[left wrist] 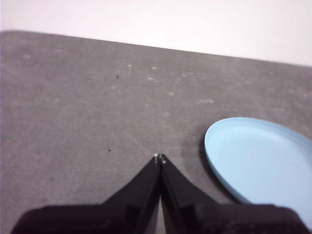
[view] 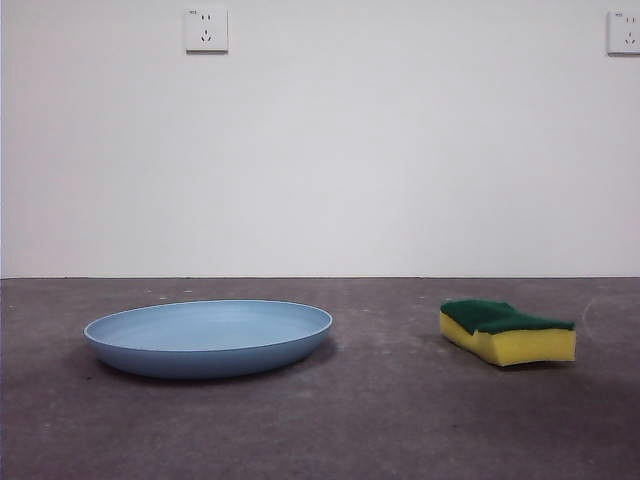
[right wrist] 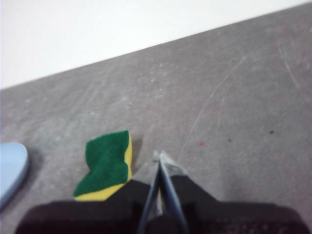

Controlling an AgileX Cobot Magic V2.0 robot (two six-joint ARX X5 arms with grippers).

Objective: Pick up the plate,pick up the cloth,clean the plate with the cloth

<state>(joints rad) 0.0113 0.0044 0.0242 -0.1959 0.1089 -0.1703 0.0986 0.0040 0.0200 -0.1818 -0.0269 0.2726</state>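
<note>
The plate (view: pixel 208 338) lay flat on the grey surface (view: pixel 380 420), its light-blue rim unbroken and nothing in it. Well apart from it, off to one side, sat the sponge (view: pixel 508 333), green scouring face up and yellow foam below, resting on the surface with one wavy side toward the front camera. Neither arm showed in the front view; only the white wall (view: pixel 320 160) stood behind, with one socket (view: pixel 206 30) above the plate and a second socket (view: pixel 623 32) at the far corner. In the left wrist view the left hand (left wrist: pixel 159 158) hovered above bare surface with its two black jaws pressed together tip to tip, gripping nothing, and the plate (left wrist: pixel 261 158) lay just beside it, untouched. In the right wrist view the right hand (right wrist: pixel 159 156) was likewise closed and empty, its tips meeting in a point, with the sponge (right wrist: pixel 105 163) lying near it and clear of the jaws; an edge of the plate (right wrist: pixel 10 168) showed to the left of the sponge.
</note>
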